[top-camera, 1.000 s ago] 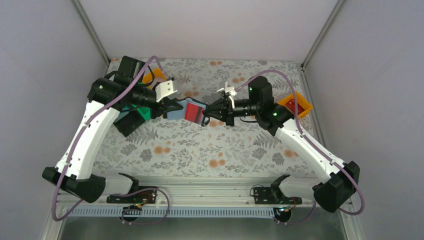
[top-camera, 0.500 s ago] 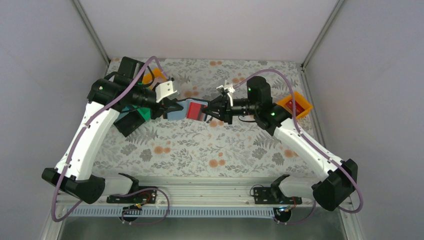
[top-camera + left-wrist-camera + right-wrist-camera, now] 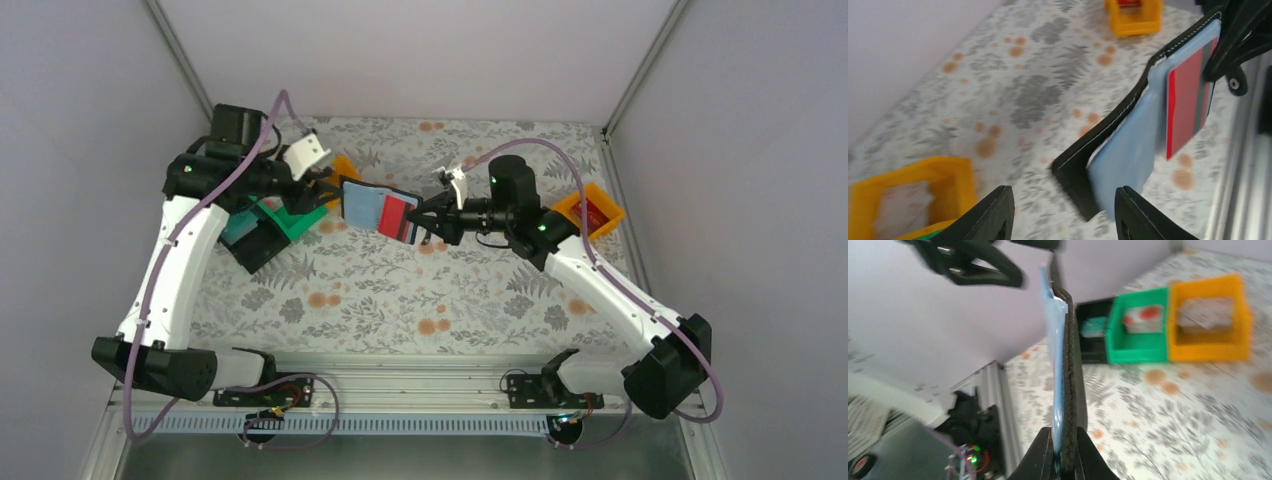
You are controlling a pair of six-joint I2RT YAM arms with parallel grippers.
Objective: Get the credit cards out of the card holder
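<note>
Your right gripper is clenched on one end of the black folding card holder and holds it in the air above the far middle of the floral-print desk. The holder's cover is matte, with pale stitching along the rim. Its glossy pale-blue inner sleeve carries a flat red credit card with a grey stripe. Your left gripper stands released, fingers spread, just beside the holder's free end and apart from it.

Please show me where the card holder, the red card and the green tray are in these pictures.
card holder [image 3: 1075,177]: left wrist view, lower corner of its black cover.
red card [image 3: 1185,105]: left wrist view, middle of its red face.
green tray [image 3: 1138,352]: right wrist view, its near wall.
</note>
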